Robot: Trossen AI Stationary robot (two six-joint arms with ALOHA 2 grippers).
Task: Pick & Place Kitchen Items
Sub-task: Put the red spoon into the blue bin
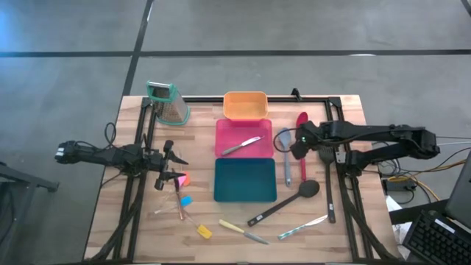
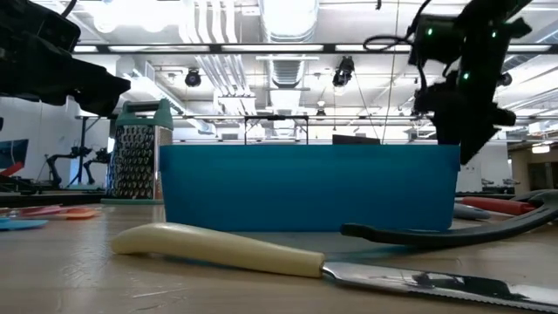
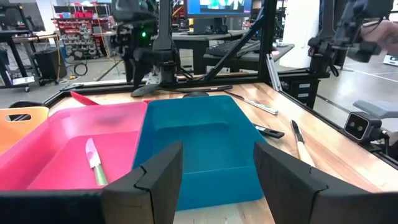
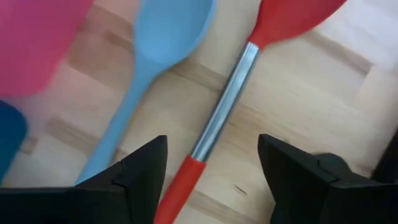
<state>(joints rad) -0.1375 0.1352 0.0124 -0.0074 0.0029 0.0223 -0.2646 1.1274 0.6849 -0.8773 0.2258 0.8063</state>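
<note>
Jaws: the right gripper (image 4: 211,171) stands part open and empty, directly above the red spoon (image 4: 233,99), its fingers straddling the metal shank; the left gripper (image 3: 211,180) is likewise open and empty, held over the table's left side facing the trays. Containers: three trays sit in a row down the table's centre. The orange tray (image 1: 245,106) at the far edge appears empty. The pink tray (image 1: 243,137) in the middle holds one knife (image 1: 241,146), lying diagonally. The teal tray (image 1: 245,180) nearest the front appears empty. Task items: the red spoon lies on the table right of the pink tray, long axis running front to back, bowl toward the far edge. The blue spoon (image 4: 146,74) lies just beside it, nearly parallel, between it and the trays. The black spoon (image 1: 285,201) lies diagonally right of the teal tray, bowl toward the right.
</note>
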